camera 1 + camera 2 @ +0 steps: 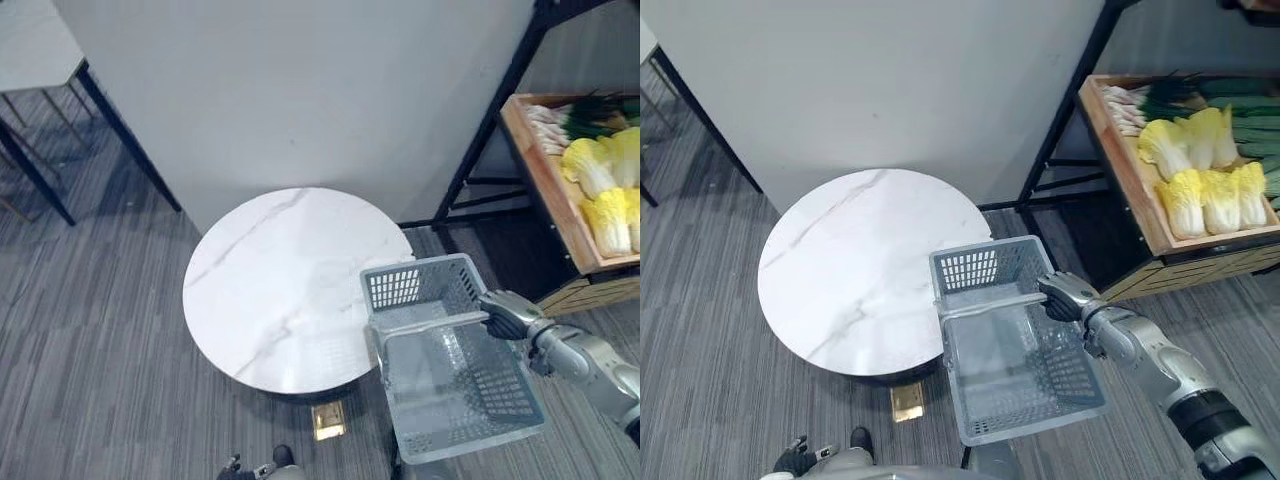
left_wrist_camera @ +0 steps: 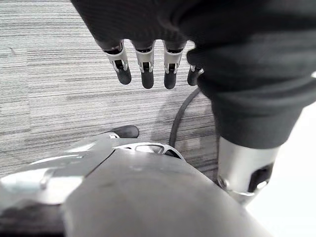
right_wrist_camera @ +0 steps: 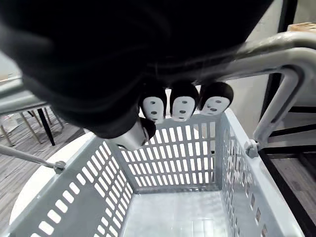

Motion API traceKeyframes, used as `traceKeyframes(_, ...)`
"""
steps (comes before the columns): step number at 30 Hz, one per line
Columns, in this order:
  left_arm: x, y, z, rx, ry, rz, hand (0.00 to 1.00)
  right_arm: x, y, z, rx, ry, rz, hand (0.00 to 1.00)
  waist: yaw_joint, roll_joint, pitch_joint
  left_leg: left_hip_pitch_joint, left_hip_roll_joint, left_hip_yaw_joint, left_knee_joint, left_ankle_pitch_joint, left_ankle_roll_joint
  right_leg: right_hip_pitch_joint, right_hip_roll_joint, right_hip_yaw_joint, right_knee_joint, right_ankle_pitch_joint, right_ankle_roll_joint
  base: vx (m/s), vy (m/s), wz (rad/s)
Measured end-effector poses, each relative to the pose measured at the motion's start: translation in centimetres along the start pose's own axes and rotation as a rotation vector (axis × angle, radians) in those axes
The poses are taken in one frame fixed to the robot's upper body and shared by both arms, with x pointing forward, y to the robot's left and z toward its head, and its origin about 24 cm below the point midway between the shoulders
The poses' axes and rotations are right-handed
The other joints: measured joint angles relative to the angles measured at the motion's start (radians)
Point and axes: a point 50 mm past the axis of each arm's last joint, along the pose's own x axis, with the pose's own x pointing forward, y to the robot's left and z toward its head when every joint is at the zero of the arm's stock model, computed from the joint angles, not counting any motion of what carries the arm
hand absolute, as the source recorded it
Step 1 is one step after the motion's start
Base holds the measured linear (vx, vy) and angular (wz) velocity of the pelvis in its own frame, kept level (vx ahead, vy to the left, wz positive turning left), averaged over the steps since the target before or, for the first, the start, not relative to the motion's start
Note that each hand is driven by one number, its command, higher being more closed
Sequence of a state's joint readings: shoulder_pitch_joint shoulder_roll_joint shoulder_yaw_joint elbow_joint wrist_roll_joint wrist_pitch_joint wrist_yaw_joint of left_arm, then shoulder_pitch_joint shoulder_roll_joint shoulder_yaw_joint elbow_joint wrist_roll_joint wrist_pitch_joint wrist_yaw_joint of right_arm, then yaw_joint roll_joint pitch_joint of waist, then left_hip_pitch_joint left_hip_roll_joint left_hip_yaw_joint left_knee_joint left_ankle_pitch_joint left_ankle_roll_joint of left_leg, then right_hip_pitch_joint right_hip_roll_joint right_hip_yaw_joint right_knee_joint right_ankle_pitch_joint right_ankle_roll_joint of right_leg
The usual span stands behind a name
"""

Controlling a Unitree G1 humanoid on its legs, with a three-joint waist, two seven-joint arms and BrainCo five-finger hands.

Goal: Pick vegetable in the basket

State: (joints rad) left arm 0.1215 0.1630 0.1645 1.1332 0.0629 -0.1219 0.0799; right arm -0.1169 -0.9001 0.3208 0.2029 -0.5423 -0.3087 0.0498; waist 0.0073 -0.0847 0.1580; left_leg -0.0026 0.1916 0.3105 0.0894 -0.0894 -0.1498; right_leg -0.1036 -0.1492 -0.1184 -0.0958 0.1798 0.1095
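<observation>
Left robot hand (image 2: 146, 69): released. I see its fingers hanging straight over the grey floor (image 2: 49, 74), holding nothing.
Right robot hand (image 1: 1065, 297): clenched round the basket handle (image 1: 985, 303), carrying the grey plastic basket (image 1: 975, 268) by the right edge of the table (image 1: 855, 270).
Basket: nothing in it that I can see; it has slotted walls and a bare bottom.
Table: round, with a white marble top and nothing on it.
Vegetables: these are past the basket, in the wooden tray (image 1: 1120, 170) on the black shelf (image 1: 1070, 110), well apart from both hands. Yellow napa cabbages (image 1: 1205, 190) sit clustered together, with green onions (image 1: 1140, 100) behind them.
Handling: I judge a cabbage to be bulky but fairly light. It looks firm at the pale stalk end, with soft leaf tips that would bruise easily.
Where to hold: I would wrap the free left robot hand round the thick middle or the stalk end, not the frilly top.
</observation>
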Motion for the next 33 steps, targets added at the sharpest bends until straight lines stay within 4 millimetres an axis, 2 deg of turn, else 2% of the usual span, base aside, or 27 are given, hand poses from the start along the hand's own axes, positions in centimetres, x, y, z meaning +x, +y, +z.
traceKeyframes(2,0.0,-0.1,-0.1,0.002,0.002,-0.004,0.00,-0.8,0.4,-0.6,0.023,0.036,-0.008,1.00,-0.009,0.013,-0.008,-0.011,0.026,0.006,0.098,-0.060,-0.003,0.002,0.008,0.016,0.047,-0.029,0.009,-0.02,0.033,-0.25)
traceKeyframes(4,0.0,-0.2,0.0,0.010,0.000,-0.010,0.00,-1.3,0.5,-1.0,0.047,0.065,-0.029,1.00,-0.018,0.012,-0.008,-0.019,0.043,0.015,0.179,-0.099,0.002,-0.018,0.009,0.040,0.099,-0.041,0.017,-0.01,0.090,-0.31)
traceKeyframes(6,0.1,0.1,0.4,0.039,-0.017,-0.014,0.00,-1.1,-0.5,-0.6,0.046,0.057,-0.085,1.00,-0.031,0.017,-0.012,-0.098,0.065,0.063,0.318,-0.170,0.019,-0.095,0.013,0.100,0.148,-0.027,0.028,-0.10,0.142,-0.67)
traceKeyframes(7,0.1,0.2,0.7,0.061,-0.028,-0.015,0.00,-1.1,-0.7,-0.4,0.043,0.050,-0.100,1.00,-0.033,0.014,-0.012,-0.122,0.069,0.077,0.360,-0.191,0.026,-0.119,0.013,0.115,0.150,-0.022,0.036,-0.18,0.165,-0.97)
traceKeyframes(8,0.3,0.7,1.3,0.095,-0.050,-0.010,0.00,-1.0,-1.0,0.1,0.041,0.034,-0.113,1.00,-0.034,-0.020,-0.005,-0.154,0.055,0.115,0.424,-0.227,0.061,-0.166,0.003,0.167,0.137,-0.030,0.041,-0.24,0.217,-1.18)
traceKeyframes(9,0.3,1.3,1.4,0.120,-0.048,-0.003,0.00,-0.5,-0.3,0.7,0.075,0.032,-0.112,1.00,-0.033,-0.027,-0.009,-0.129,0.019,0.170,0.361,-0.217,0.100,-0.147,-0.035,0.102,0.057,-0.079,-0.004,-0.27,0.256,-1.56)
traceKeyframes(10,0.3,0.9,1.2,0.132,-0.039,-0.014,0.00,-0.2,0.2,1.2,0.086,0.015,-0.102,1.00,-0.029,-0.018,-0.003,-0.098,0.032,0.245,0.302,-0.191,0.120,-0.161,-0.052,-0.012,0.076,-0.159,-0.083,-0.22,0.228,-1.59)
traceKeyframes(11,0.3,0.6,0.9,0.130,-0.028,-0.018,0.00,0.3,0.2,1.7,0.081,-0.009,-0.097,1.00,-0.028,0.009,0.009,-0.075,0.053,0.291,0.279,-0.182,0.127,-0.198,-0.056,-0.112,0.238,-0.148,-0.124,-0.13,0.174,-1.45)
traceKeyframes(12,0.2,0.5,0.6,0.131,-0.018,-0.023,0.00,0.5,0.2,2.0,0.082,-0.026,-0.094,1.00,-0.031,0.024,0.017,-0.044,0.061,0.330,0.254,-0.175,0.135,-0.205,-0.066,-0.194,0.407,-0.161,-0.144,-0.07,0.200,-1.30)
traceKeyframes(14,0.2,0.6,0.3,0.152,-0.009,-0.026,0.00,0.7,0.4,2.4,0.087,-0.051,-0.086,1.00,-0.028,0.031,0.014,0.001,0.053,0.422,0.216,-0.161,0.153,-0.149,-0.098,-0.301,0.564,-0.187,-0.170,-0.07,0.244,-1.29)
traceKeyframes(16,0.2,0.4,0.4,0.174,-0.012,-0.042,0.00,1.8,-0.8,3.2,0.091,-0.093,-0.136,1.00,-0.017,0.014,0.001,0.015,0.038,0.539,0.178,-0.147,0.175,-0.071,-0.129,-0.354,0.633,-0.257,-0.147,-0.11,0.143,-1.48)
traceKeyframes(18,0.3,-0.1,0.7,0.172,-0.021,-0.057,0.00,2.3,-1.7,3.5,0.075,-0.111,-0.157,1.00,0.000,0.012,-0.001,0.014,0.031,0.619,0.159,-0.132,0.181,-0.027,-0.155,-0.377,0.619,-0.263,-0.143,-0.12,0.050,-1.32)
traceKeyframes(19,0.3,-0.2,0.9,0.171,-0.025,-0.060,0.00,2.4,-1.9,3.5,0.073,-0.110,-0.162,1.00,0.001,0.012,-0.001,0.011,0.029,0.650,0.152,-0.124,0.182,-0.002,-0.162,-0.381,0.583,-0.265,-0.115,-0.13,-0.029,-1.25)
traceKeyframes(20,0.3,-0.4,1.0,0.166,-0.026,-0.066,0.00,2.4,-1.9,3.5,0.074,-0.110,-0.163,1.00,0.002,0.009,-0.003,0.006,0.029,0.692,0.151,-0.116,0.183,0.024,-0.165,-0.384,0.515,-0.267,-0.067,-0.10,-0.082,-1.00)
traceKeyframes(22,0.3,-0.4,1.0,0.157,-0.022,-0.062,0.00,2.5,-1.8,3.6,0.075,-0.111,-0.159,1.00,0.000,0.008,-0.004,0.003,0.031,0.759,0.151,-0.094,0.179,0.041,-0.149,-0.383,0.393,-0.287,-0.028,-0.11,-0.226,-0.94)
traceKeyframes(23,0.4,-0.3,0.9,0.150,-0.017,-0.059,0.00,2.4,-1.7,3.5,0.077,-0.109,-0.156,1.00,-0.001,0.010,-0.005,0.003,0.037,0.776,0.153,-0.088,0.178,0.043,-0.140,-0.383,0.361,-0.292,-0.019,-0.10,-0.263,-0.83)
traceKeyframes(24,0.3,-0.4,0.8,0.140,-0.010,-0.057,0.00,2.3,-1.4,3.5,0.081,-0.104,-0.148,1.00,-0.002,0.017,-0.006,0.003,0.056,0.799,0.161,-0.075,0.168,0.059,-0.107,-0.376,0.298,-0.294,-0.015,-0.07,-0.251,-0.64)
traceKeyframes(26,0.3,-0.4,0.5,0.118,0.003,-0.049,0.00,1.5,-0.1,3.0,0.106,-0.074,-0.118,1.00,-0.015,0.038,-0.016,-0.005,0.113,0.802,0.185,-0.049,0.160,0.076,-0.046,-0.375,0.239,-0.273,-0.026,-0.07,-0.336,-0.37)
traceKeyframes(28,0.2,-0.4,0.3,0.107,0.011,-0.046,0.00,0.1,1.6,2.3,0.142,-0.023,-0.083,1.00,-0.031,0.052,-0.024,-0.004,0.207,0.793,0.269,-0.032,0.150,0.100,0.017,-0.373,0.216,-0.277,-0.046,-0.06,-0.283,-0.19)
traceKeyframes(29,0.2,-0.4,0.3,0.104,0.010,-0.045,0.00,-0.1,1.7,2.1,0.145,-0.014,-0.082,1.00,-0.032,0.054,-0.024,-0.003,0.230,0.784,0.301,-0.025,0.153,0.100,0.029,-0.361,0.218,-0.280,-0.056,-0.08,-0.217,-0.53)
traceKeyframes(30,0.2,-0.3,0.0,0.087,0.016,-0.037,0.00,-0.2,1.7,2.0,0.147,-0.006,-0.083,1.00,-0.028,0.056,-0.022,-0.004,0.271,0.720,0.375,0.001,0.161,0.109,0.049,-0.322,0.218,-0.282,-0.077,-0.07,-0.169,-0.65)
traceKeyframes(31,0.1,-0.3,0.0,0.077,0.014,-0.032,0.00,-0.2,1.7,1.9,0.146,-0.005,-0.084,1.00,-0.025,0.056,-0.022,-0.012,0.282,0.651,0.412,0.020,0.177,0.114,0.055,-0.298,0.217,-0.281,-0.085,-0.09,-0.218,-1.23)
traceKeyframes(32,0.0,-0.4,-0.2,0.065,0.011,-0.030,0.00,-0.2,1.5,1.8,0.147,0.000,-0.093,1.00,-0.007,0.046,-0.015,-0.067,0.262,0.403,0.489,0.045,0.167,0.129,0.053,-0.225,0.213,-0.278,-0.097,-0.05,-0.135,-1.33)
traceKeyframes(33,0.0,-0.6,-0.2,0.059,0.007,-0.028,0.00,-0.2,1.2,1.6,0.146,0.006,-0.106,1.00,-0.004,0.049,-0.017,-0.092,0.197,0.242,0.490,-0.005,0.119,0.124,0.047,-0.172,0.213,-0.277,-0.103,-0.04,-0.083,-1.44)
